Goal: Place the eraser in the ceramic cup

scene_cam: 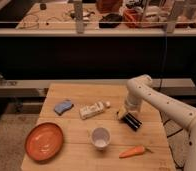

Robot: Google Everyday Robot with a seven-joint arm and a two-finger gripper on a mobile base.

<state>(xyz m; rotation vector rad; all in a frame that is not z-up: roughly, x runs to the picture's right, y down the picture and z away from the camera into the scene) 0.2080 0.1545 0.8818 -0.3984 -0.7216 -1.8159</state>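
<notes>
The eraser (133, 121), a small black block, is at the right side of the wooden table (76, 92). My gripper (122, 114) hangs from the white arm (156, 97) that reaches in from the right. It sits low over the table, right at the eraser's left end and touching or nearly touching it. The ceramic cup (100, 137), small, white and upright, stands near the table's front middle, to the left of and nearer than the eraser. It looks empty.
An orange plate (43, 141) lies at the front left. A blue spongy pad (63, 106) and a white tube-like bottle (93, 110) lie mid-table. A carrot (132, 151) lies front right of the cup. A cluttered bench stands behind a railing.
</notes>
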